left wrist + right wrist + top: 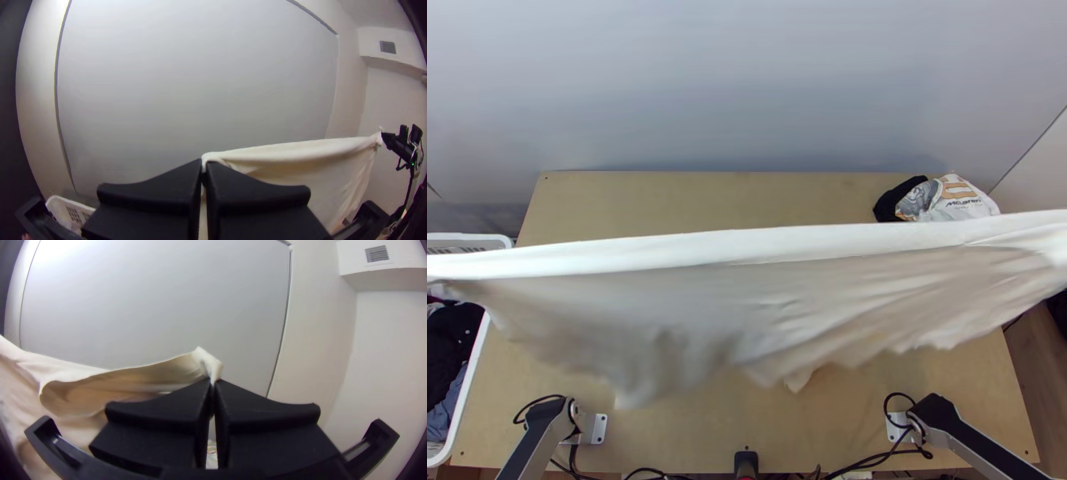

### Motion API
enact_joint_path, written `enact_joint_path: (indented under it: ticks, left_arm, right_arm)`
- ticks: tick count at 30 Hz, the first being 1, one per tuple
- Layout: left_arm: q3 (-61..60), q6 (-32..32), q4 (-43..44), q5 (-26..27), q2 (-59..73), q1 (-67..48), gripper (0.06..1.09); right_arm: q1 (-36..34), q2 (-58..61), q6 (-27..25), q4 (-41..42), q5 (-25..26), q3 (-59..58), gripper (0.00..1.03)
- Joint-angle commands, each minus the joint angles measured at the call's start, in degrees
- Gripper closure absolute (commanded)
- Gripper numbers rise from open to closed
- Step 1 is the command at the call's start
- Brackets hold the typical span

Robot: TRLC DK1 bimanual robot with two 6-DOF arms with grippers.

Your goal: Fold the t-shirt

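T-shirt (747, 292) hangs between left pincer (204, 166) and right pincer (213, 384), seemingly clamped in both.

white basket (468, 392) at the left edge of the surface (707, 200) | bunch of dark clothes (451, 336) in there, plus some blue cloth (447, 412) | crumpled black-and-white fabric pile (939, 198), far right corner | wall vent (377, 254) up high, lol

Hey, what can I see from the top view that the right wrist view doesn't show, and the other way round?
Top view: the table, the laundry basket with dark clothes in it, and the left arm's base.

Right wrist view: a wall vent, and the right gripper pinching an end of the t-shirt.

Both: the t-shirt hanging in the air, and the grey panel beyond it.
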Motion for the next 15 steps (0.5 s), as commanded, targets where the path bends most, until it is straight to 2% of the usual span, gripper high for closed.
enact_joint_path:
  ticks: [1, 4, 7, 12, 15]
  left_arm:
    - [-12.04, -7.26, -2.2, 1.22, 3.18, 0.82, 1.05]
    - [-21.01, -12.27, 0.08, 1.31, 6.17, 0.74, 1.05]
    - [-31.64, -16.84, 9.22, 1.14, 7.13, 0.03, 1.05]
    - [-46.67, -19.57, 24.43, -8.8, 10.21, -7.26, 1.05]
    - [-51.86, -20.89, 31.64, -10.82, 13.72, -9.63, 1.05]
  right_arm:
    - [3.69, -0.68, 10.95, -6.84, -4.13, -9.89, 1.0]
    - [5.98, -0.86, 14.11, -3.15, -4.39, -19.11, 1.0]
    - [5.62, -0.42, 14.38, 4.76, -7.2, -30.45, 1.0]
    - [-3.6, 6.09, 15.34, 20.75, -19.33, -42.05, 1.0]
    - [-7.03, 12.85, 17.01, 26.56, -21.88, -44.07, 1.0]
